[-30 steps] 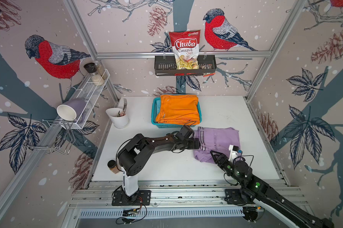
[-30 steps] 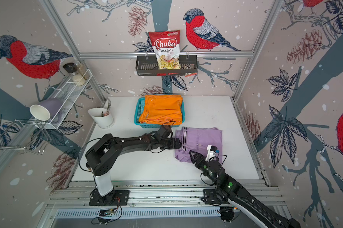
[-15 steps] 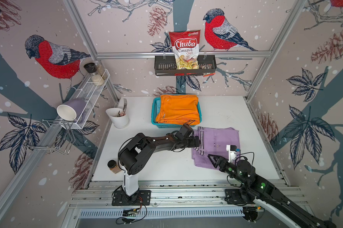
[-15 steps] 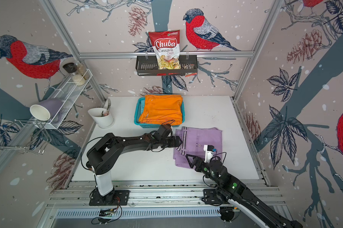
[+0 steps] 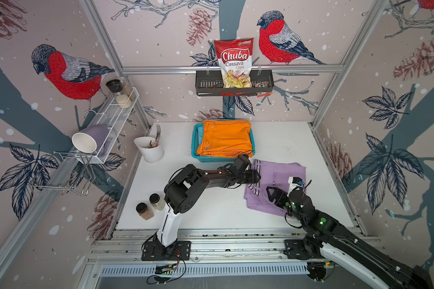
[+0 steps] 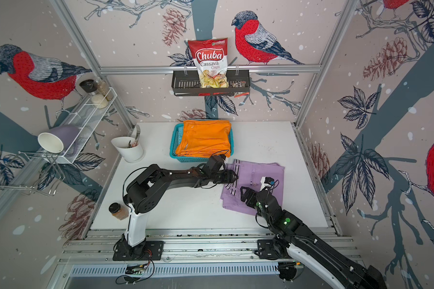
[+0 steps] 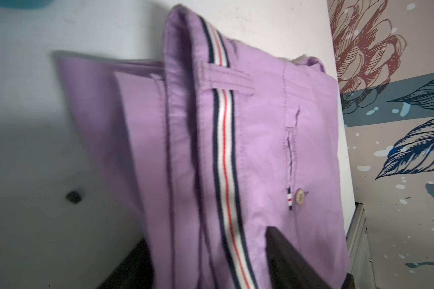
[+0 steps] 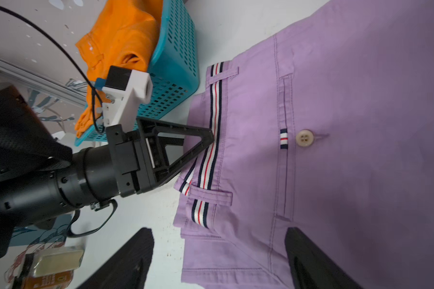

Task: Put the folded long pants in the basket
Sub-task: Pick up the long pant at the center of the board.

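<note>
In both top views the lilac pants (image 5: pixel 278 175) lie flat on the surface (image 5: pixel 211 207) near the basket (image 5: pixel 195 140), not touching it. The basket is already heaped w/ the orange pants (image 5: pixel 224 138) up over its rim, so another bundle on top could slide off. The left claw (image 5: pixel 257 176) is at the striped waistband and the right claw (image 5: pixel 271 193) is over the near part of the bundle. Left wrist view: the cloth (image 7: pixel 261 125) runs up between the dark fingers w/ the waistband raised, and the left claw is still closing around the cloth. A lift like that could open the fold & leave the lower layers dragging. Right wrist view: the left claw (image 8: pixel 211 137) tip is still closing at the stripe, a v. small bite that may slip. The right claw (image 8: pixel 217 231) is spread wide, holding nothing, w/ one finger over cloth & one over bare surface. Closing from there could bunch the edge or miss the under-layers. The two claws are also close together, so there's a risk they collide.
</note>
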You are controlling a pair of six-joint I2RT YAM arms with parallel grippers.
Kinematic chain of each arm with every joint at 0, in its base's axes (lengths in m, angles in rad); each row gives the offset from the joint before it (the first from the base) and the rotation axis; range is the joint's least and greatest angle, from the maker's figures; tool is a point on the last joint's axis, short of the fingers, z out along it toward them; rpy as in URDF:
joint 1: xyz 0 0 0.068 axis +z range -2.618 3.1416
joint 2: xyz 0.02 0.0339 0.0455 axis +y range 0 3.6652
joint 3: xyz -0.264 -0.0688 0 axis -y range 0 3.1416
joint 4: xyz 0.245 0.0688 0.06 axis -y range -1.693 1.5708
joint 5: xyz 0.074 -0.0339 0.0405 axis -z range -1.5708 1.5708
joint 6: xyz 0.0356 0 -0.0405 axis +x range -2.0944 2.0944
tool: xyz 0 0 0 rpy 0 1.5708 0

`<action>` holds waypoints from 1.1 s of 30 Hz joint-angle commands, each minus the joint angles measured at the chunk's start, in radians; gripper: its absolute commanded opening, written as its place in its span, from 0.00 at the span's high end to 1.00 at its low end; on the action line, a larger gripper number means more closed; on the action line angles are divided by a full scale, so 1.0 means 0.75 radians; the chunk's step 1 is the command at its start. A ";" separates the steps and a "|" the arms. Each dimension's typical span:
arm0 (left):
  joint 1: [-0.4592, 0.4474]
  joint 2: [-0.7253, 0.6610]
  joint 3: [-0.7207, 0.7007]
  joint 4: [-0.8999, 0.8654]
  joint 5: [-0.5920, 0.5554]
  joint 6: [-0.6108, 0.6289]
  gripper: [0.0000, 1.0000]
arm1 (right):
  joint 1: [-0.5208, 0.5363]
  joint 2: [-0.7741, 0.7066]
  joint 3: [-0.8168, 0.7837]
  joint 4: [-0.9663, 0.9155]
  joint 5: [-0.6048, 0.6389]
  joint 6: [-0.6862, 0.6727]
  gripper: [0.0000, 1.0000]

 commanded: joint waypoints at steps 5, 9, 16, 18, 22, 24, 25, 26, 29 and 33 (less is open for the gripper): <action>0.038 -0.049 -0.105 -0.265 0.041 -0.039 1.00 | -0.107 -0.056 -0.022 0.101 0.045 0.000 0.11; 0.101 -0.181 -0.206 -0.303 0.031 -0.038 1.00 | -0.181 -0.108 -0.011 0.028 0.039 -0.015 0.11; 0.246 -0.383 -0.312 -0.439 0.011 0.049 1.00 | -0.308 -0.005 -0.044 0.100 -0.085 -0.036 0.10; 0.260 -0.416 -0.313 -0.484 -0.045 0.087 1.00 | -0.339 0.053 -0.059 0.143 -0.130 -0.039 0.10; 0.263 -0.425 -0.299 -0.534 -0.121 0.110 1.00 | -0.365 0.182 -0.100 0.243 -0.163 -0.036 0.10; 0.265 -0.412 -0.297 -0.520 -0.076 0.107 1.00 | -0.368 0.259 -0.119 0.310 -0.187 -0.037 0.10; 0.265 -0.411 -0.301 -0.512 -0.055 0.105 1.00 | -0.368 0.299 -0.129 0.347 -0.196 -0.036 0.10; 0.265 -0.407 -0.304 -0.503 -0.045 0.100 1.00 | -0.369 0.340 -0.136 0.379 -0.200 -0.036 0.10; 0.268 -0.400 -0.303 -0.505 -0.048 0.099 1.00 | -0.371 0.484 -0.136 0.463 -0.218 -0.041 0.11; 0.272 -0.395 -0.304 -0.501 -0.038 0.100 1.00 | -0.369 0.644 -0.078 0.521 -0.233 -0.070 0.21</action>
